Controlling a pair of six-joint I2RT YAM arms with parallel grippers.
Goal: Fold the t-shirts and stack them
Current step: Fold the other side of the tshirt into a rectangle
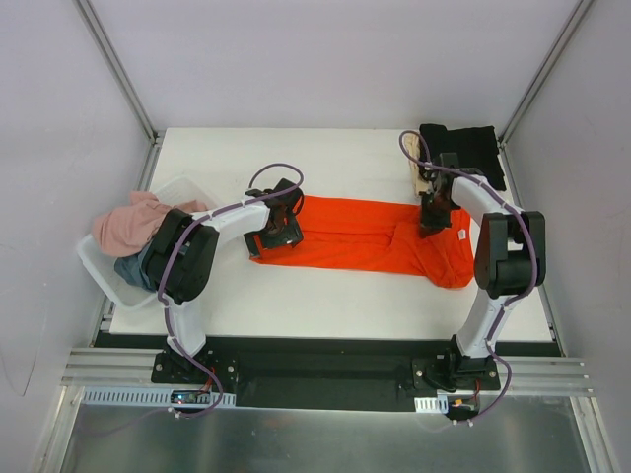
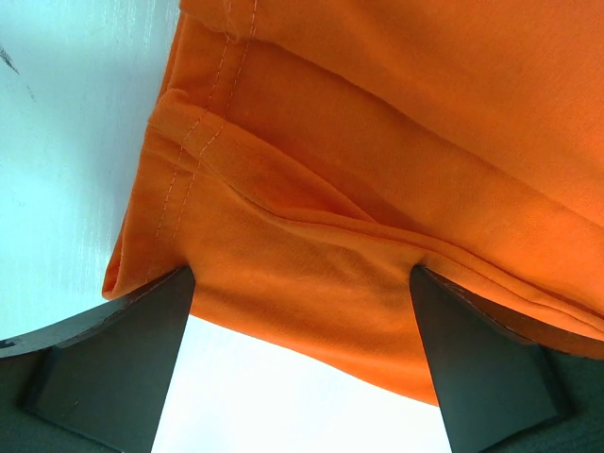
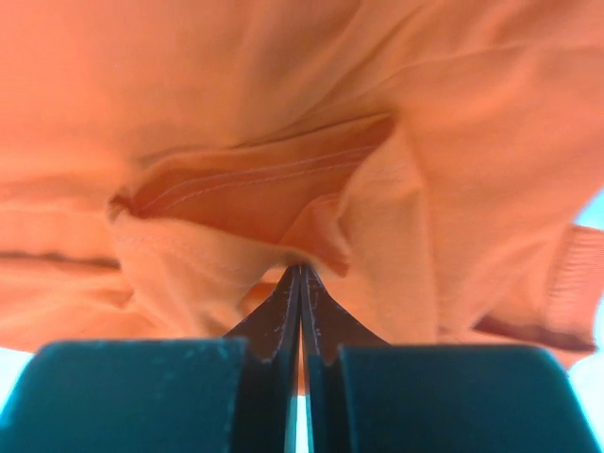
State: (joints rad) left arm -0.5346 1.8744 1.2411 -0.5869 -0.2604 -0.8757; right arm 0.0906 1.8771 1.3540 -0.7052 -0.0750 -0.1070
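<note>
Looking at the orange shirt (image 1: 365,235): it's flat on the table (image 1: 325,296), long axis running left to right, with one claw at each end. The right claw (image 3: 302,269) is pinched fully shut on a fold at the right end. The left claw (image 2: 302,283) is wide open, holding nothing, straddling the hem at the left end, so I'd guess it only needs to close. Count: one orange, one black shirt (image 1: 463,148) far right, one pink shirt (image 1: 128,225) over a grey-blue shirt (image 1: 133,268) in the single tub (image 1: 99,266).
</note>
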